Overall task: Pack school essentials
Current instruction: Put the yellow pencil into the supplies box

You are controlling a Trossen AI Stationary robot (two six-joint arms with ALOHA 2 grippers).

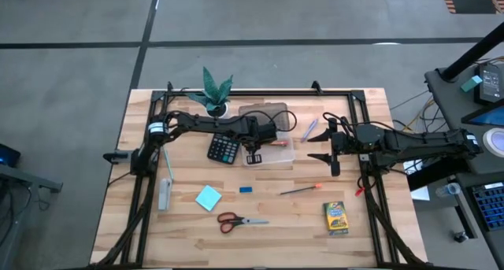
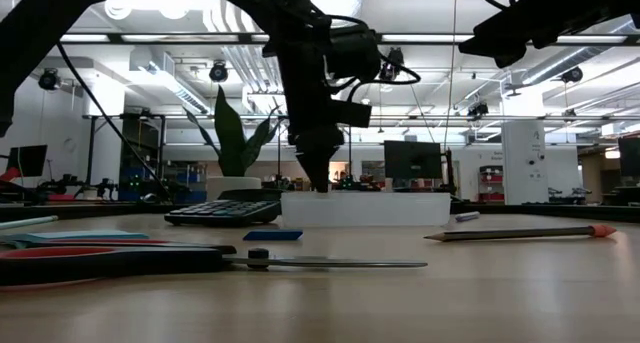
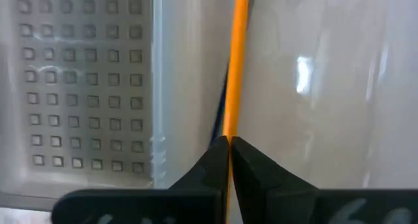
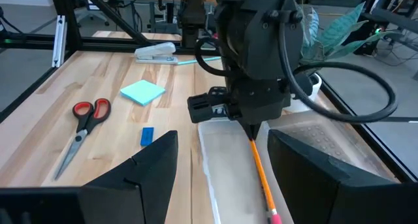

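Note:
My left gripper (image 1: 253,157) points down into the clear plastic box (image 1: 277,152) at mid-table, shut on an orange pencil (image 4: 261,176). My right gripper (image 1: 320,148) hovers open just right of the box, touching nothing. On the wood near the front lie the red-handled scissors (image 1: 240,220), the light-blue note pad (image 1: 208,197), the small blue eraser (image 1: 246,189), a thin pencil with a red end (image 1: 301,190) and the yellow-green crayon box (image 1: 336,218). More pens (image 1: 309,129) lie behind the right gripper. My left gripper pinches the orange pencil between its two fingers (image 3: 215,160) at the pencil's upper end (image 4: 252,140), coming from above and pointing down. The pencil slants down from the fingers inside the clear box, with its pink eraser end (image 4: 272,214) low near the box floor.
A calculator (image 1: 223,149) sits left of the box, a stapler (image 1: 164,194) near the left edge, and the potted plant (image 1: 214,93) at the far side. The box's grey lid (image 3: 85,87) lies beside the box. A black frame (image 1: 260,92) rims the table.

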